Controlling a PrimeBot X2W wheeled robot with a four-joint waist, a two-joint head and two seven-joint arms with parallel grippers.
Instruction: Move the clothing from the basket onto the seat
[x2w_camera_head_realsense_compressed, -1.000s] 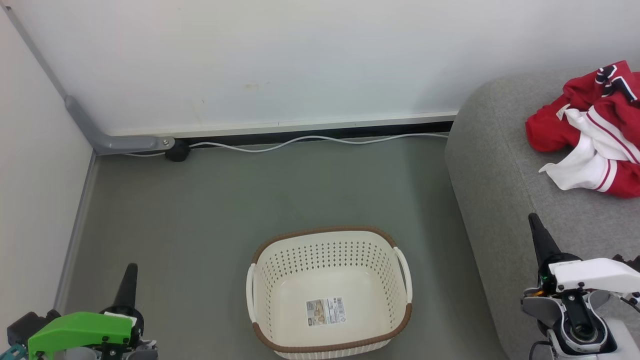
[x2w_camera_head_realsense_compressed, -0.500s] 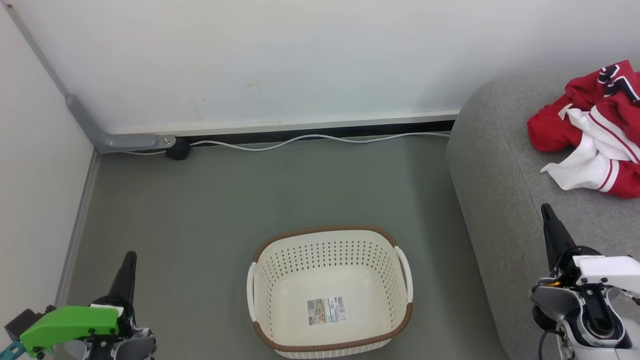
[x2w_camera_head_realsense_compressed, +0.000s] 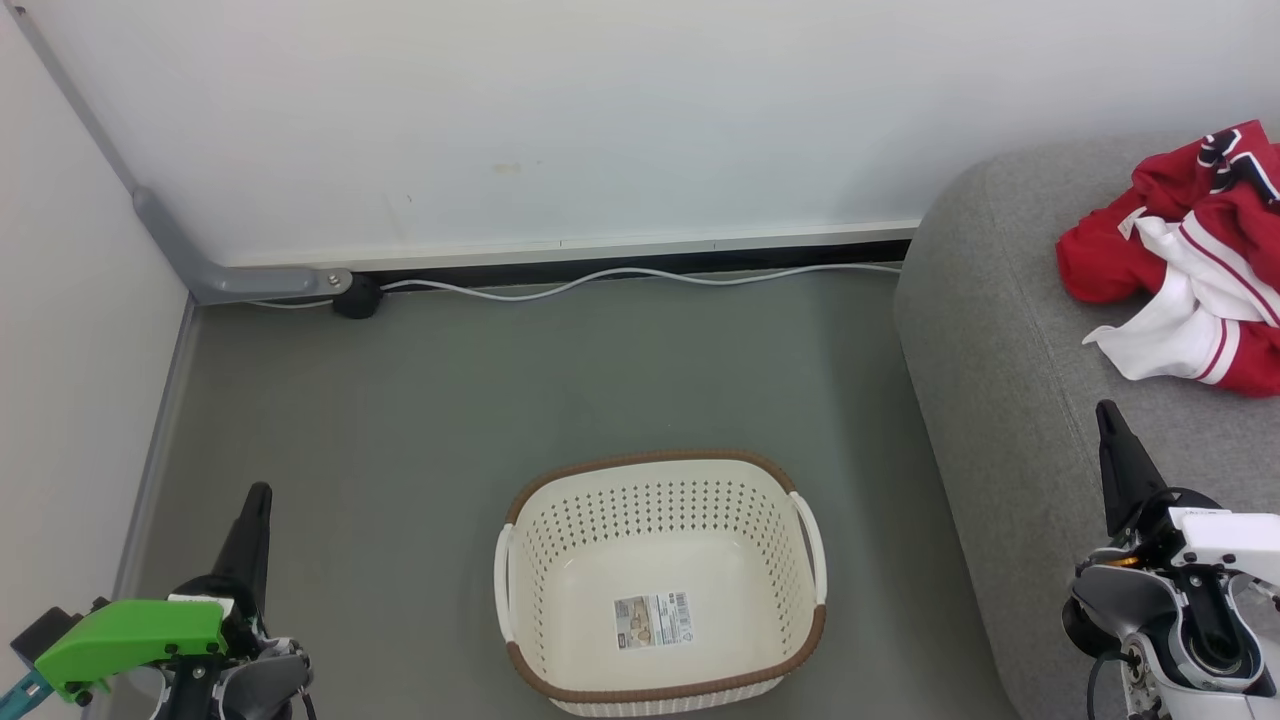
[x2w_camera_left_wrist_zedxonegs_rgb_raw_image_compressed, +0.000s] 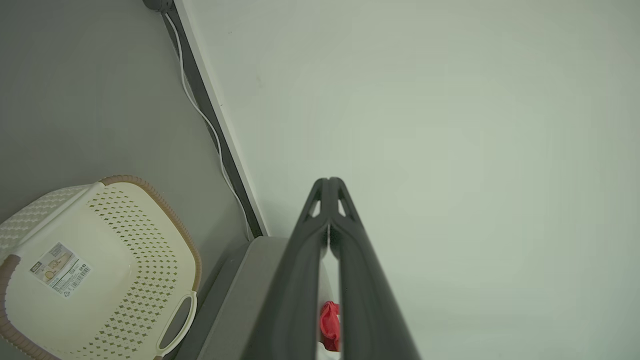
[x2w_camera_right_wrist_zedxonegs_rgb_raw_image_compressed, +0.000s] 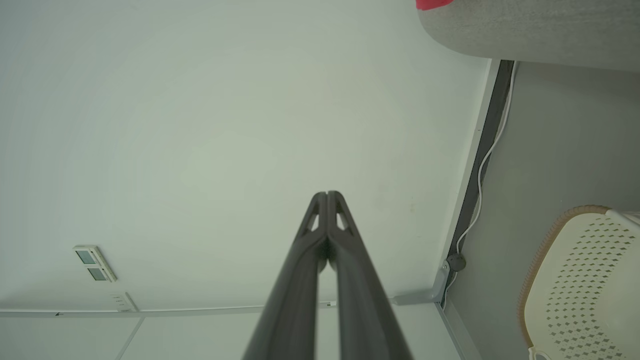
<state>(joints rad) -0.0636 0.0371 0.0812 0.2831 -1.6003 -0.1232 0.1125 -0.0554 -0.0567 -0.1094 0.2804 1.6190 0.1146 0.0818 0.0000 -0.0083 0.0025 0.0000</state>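
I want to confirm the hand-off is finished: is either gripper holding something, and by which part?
Nothing is held. The left gripper and right gripper are both shut and empty; the red clothing lies on the grey sofa.

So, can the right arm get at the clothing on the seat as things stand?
Probably yes: only bare seat lies between the right gripper and the clothing. The gripper is shut, so it must open first.
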